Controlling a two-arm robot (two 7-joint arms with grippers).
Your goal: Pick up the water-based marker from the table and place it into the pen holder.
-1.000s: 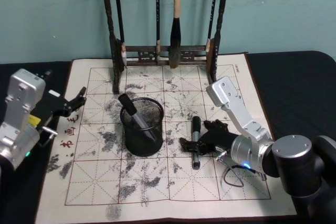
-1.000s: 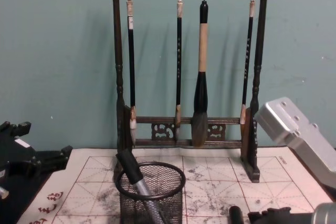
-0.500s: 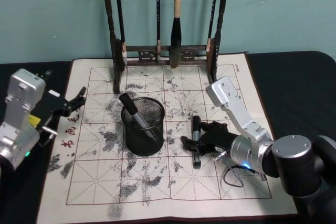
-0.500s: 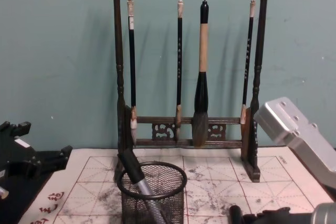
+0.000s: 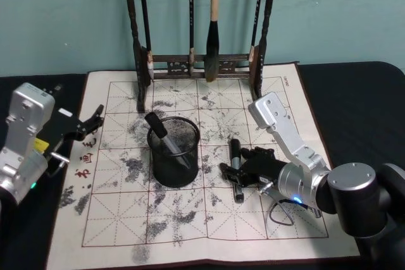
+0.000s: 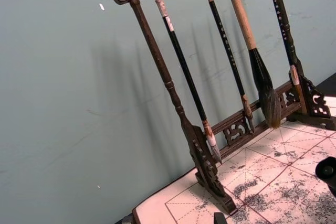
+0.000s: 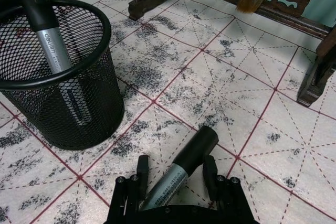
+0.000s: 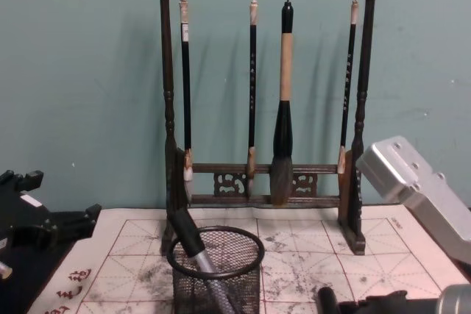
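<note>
The right gripper (image 5: 236, 173) is low over the mat (image 5: 126, 219), a bit right of its middle. Its two fingers (image 7: 142, 174) are spread apart, one on each side of a marker (image 7: 189, 156), and do not squeeze it. That marker lies flat on the mat. Its black cap points toward the far edge and its grey body is under the gripper.

There are two markers. The second marker (image 5: 158, 129) leans inside the one holder (image 5: 171, 172), a black mesh cup just left of the first. Inky mat lies between them. One rack (image 5: 201, 64) with four brushes (image 8: 284, 56) stands at the mat's far edge. The left gripper (image 5: 88, 124) hangs by the mat's left edge.
</note>
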